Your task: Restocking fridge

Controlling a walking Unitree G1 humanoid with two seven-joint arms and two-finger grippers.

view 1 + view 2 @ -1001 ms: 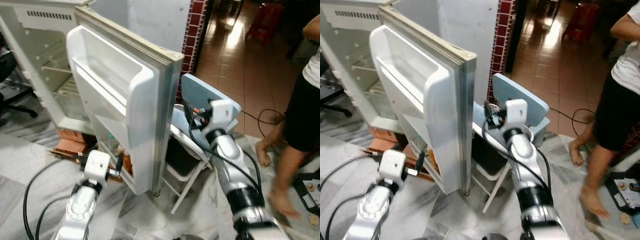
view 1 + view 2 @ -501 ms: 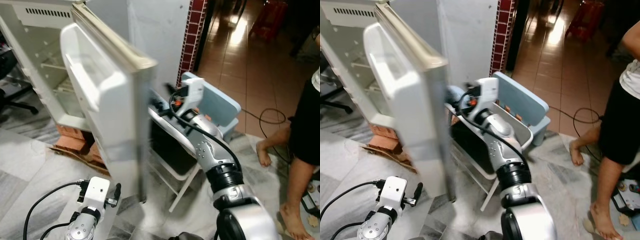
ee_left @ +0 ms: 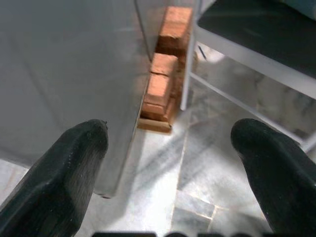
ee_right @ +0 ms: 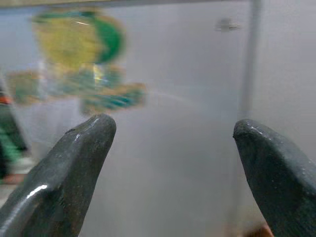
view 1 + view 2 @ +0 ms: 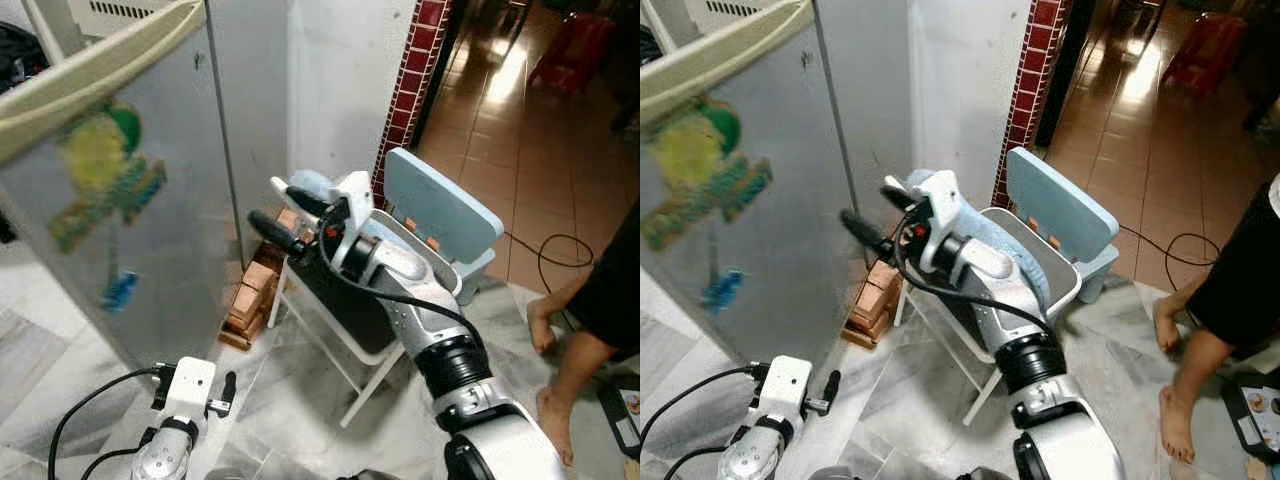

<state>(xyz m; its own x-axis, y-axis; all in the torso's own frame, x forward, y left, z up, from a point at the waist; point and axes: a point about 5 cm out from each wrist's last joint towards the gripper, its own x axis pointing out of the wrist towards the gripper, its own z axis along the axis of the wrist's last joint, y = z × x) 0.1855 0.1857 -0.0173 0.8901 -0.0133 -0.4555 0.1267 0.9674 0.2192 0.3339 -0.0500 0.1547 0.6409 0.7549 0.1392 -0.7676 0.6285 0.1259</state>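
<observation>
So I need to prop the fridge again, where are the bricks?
The bricks are stacked on the floor at the fridge's lower right corner, just left of the white chair, below the raised right gripper.

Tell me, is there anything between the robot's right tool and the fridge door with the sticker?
No, only open air. In the right wrist view the right tool faces the fridge door and its sticker with nothing in the way.
</observation>
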